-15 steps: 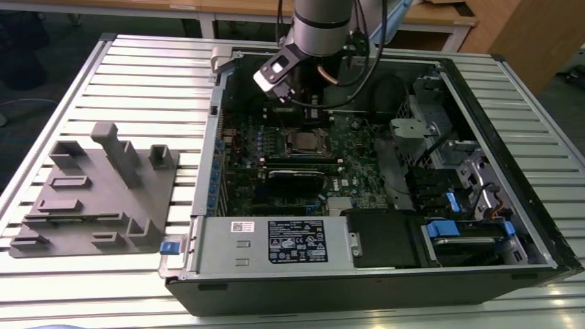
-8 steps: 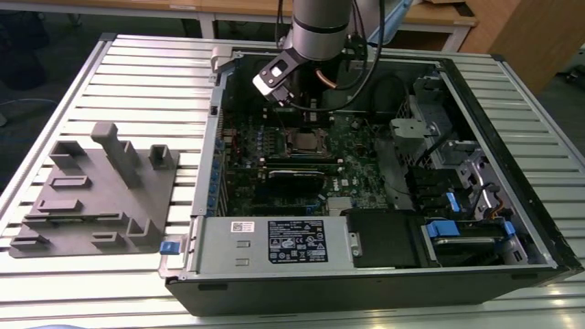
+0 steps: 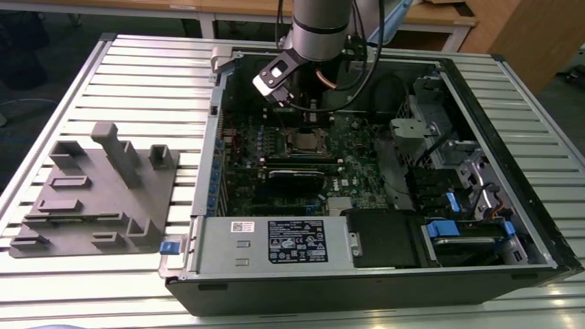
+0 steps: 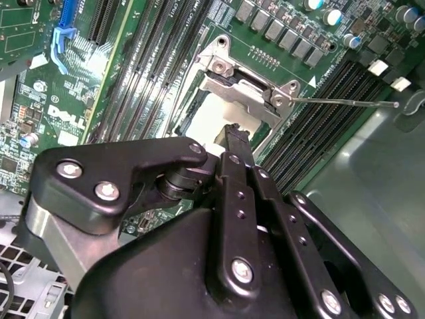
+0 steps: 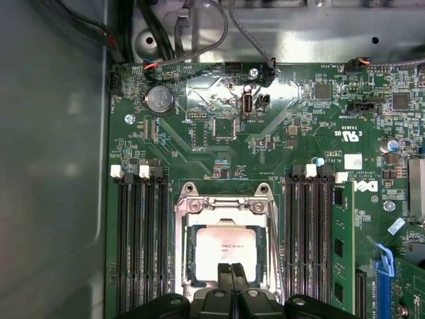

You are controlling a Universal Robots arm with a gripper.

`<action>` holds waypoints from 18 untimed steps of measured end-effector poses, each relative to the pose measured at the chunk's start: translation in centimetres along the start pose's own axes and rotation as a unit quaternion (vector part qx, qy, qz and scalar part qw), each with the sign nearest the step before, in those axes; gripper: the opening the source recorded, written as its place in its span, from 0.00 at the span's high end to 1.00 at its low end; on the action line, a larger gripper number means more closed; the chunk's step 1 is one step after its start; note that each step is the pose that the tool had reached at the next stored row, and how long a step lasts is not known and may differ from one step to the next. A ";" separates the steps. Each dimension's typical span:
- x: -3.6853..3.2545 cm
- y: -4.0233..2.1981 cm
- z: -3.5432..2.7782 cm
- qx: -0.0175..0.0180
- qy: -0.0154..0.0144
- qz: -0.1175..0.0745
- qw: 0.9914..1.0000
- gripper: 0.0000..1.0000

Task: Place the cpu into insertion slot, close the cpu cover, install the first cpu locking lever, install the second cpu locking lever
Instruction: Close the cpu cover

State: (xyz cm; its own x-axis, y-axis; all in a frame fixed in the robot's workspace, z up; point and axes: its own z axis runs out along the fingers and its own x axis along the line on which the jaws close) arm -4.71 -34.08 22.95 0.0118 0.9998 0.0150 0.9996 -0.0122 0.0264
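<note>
Pressing squarely on the rim of the cpu cover (image 5: 224,205), not on the cpu (image 5: 222,246) seated within its cut-out, seems best. The end effector (image 5: 232,271) hovers there, fingertips together and empty, while one locking lever (image 4: 345,102) stands out sideways.

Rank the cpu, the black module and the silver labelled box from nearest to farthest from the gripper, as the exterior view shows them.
1. cpu: right by the gripper.
2. black module: nearer the camera than the cpu.
3. silver labelled box: at the camera-side edge of the case.
</note>
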 end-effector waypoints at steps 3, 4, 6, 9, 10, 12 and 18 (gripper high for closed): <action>-0.01 -0.01 0.12 0.000 -0.001 0.000 1.000 0.89; -0.01 -0.01 0.12 0.000 -0.001 0.000 1.000 0.89; -0.01 -0.01 0.13 0.000 -0.001 0.000 1.000 0.89; -0.01 -0.01 0.14 0.000 -0.001 0.000 1.000 0.89; -0.01 -0.01 0.14 0.000 -0.001 -0.001 1.000 0.89; 0.00 -0.01 0.15 0.000 -0.001 -0.009 1.000 0.89; -0.01 -0.01 0.18 0.001 0.000 -0.062 0.998 0.89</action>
State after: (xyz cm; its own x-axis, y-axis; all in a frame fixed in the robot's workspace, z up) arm -4.72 -34.08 22.77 -0.1119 0.9936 0.0127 0.9934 0.1116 0.0263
